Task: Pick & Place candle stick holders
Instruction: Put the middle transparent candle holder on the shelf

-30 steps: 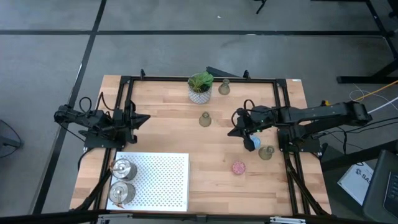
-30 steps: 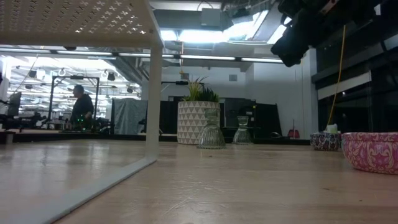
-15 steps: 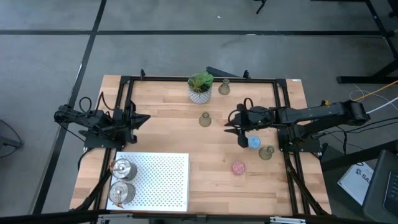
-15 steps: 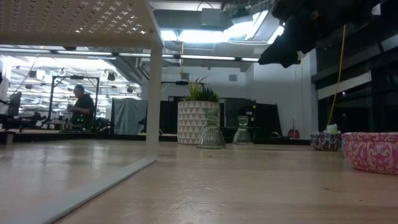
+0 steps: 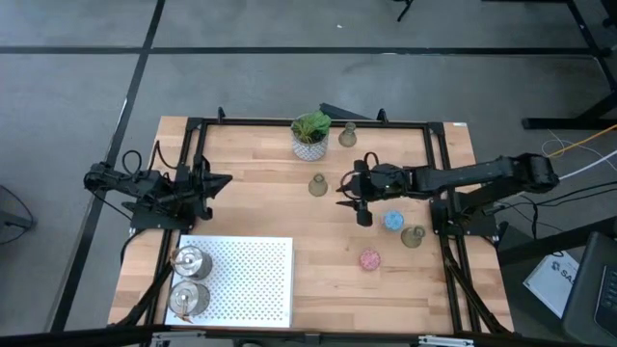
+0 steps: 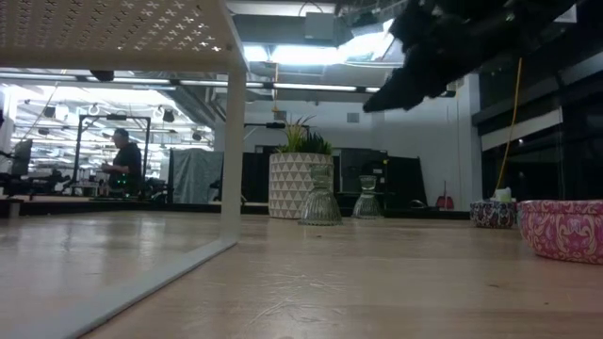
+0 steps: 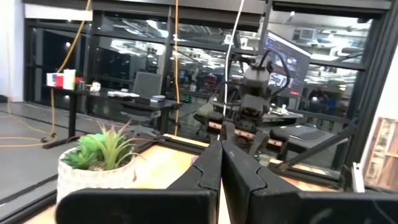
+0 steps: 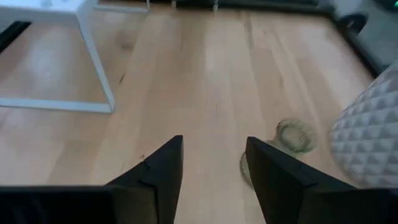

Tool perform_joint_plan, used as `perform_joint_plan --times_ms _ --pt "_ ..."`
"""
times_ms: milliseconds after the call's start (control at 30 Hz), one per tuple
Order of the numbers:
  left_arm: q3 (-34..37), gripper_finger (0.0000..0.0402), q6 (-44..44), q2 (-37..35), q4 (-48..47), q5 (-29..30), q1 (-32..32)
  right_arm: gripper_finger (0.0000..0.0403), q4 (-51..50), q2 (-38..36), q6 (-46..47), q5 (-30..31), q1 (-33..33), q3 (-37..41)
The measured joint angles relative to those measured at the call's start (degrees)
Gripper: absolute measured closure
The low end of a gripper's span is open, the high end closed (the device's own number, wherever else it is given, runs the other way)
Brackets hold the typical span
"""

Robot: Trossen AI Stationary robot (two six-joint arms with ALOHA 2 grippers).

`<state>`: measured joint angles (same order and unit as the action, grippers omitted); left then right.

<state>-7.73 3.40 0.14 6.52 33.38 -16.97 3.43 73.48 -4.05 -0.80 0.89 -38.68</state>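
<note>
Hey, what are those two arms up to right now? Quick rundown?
Right gripper open, empty, above bare wood between the olive-grey holder and blue holder. Left gripper shut, parked at table's left edge. Nothing in the way.

My right gripper (image 5: 353,200) hangs over the table (image 5: 251,207) middle, between one holder (image 5: 317,185) and another (image 5: 393,221). The plant (image 5: 310,135) stands at the far edge. Two jars (image 5: 190,280) sit on the rack (image 5: 246,280), near my left arm (image 5: 145,188).
</note>
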Motion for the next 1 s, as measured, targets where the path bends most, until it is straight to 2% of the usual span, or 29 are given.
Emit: perform_joint_plan --times_ms 167,300,600,1000 --pt "0.0 0.0384 0.42 0.0 -0.04 0.19 0.0 0.0219 -1.46 4.4 0.17 -1.2 2.66 -1.57" --pt "0.0 0.0347 1.88 0.08 -0.11 0.34 0.0 0.0219 -6.12 8.23 -0.27 -1.36 4.04 -6.26" --pt "-0.02 0.0267 4.12 2.93 -0.28 4.65 0.0 0.0219 -9.51 14.52 -10.23 -0.44 5.51 -15.48" --pt "-0.04 0.0259 6.38 5.22 -0.24 4.51 0.0 0.0219 -13.44 21.37 -14.78 -0.72 8.46 -19.5"
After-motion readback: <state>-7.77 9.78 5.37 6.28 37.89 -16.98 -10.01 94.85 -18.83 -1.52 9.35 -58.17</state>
